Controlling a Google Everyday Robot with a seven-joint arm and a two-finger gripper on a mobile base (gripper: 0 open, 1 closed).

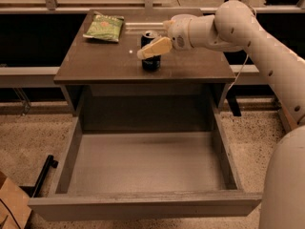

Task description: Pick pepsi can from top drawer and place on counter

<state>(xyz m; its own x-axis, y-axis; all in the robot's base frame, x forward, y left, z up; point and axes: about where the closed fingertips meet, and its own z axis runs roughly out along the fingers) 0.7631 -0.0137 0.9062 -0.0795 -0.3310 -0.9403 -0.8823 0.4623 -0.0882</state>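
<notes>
The pepsi can [151,64], dark blue with a silver top, stands upright on the brown-grey counter [100,58], right of its middle. My gripper [149,46] reaches in from the right and is open around the can. One tan finger [155,47] crosses the can's front; the other finger is hidden behind it. The top drawer [143,206] is pulled fully out below the counter, and its grey floor holds nothing.
A green snack bag [104,27] lies on the counter's back left corner. My white arm [267,56] spans the right side of the view. A black bar [42,175] and a cardboard box [12,206] sit on the speckled floor at the left.
</notes>
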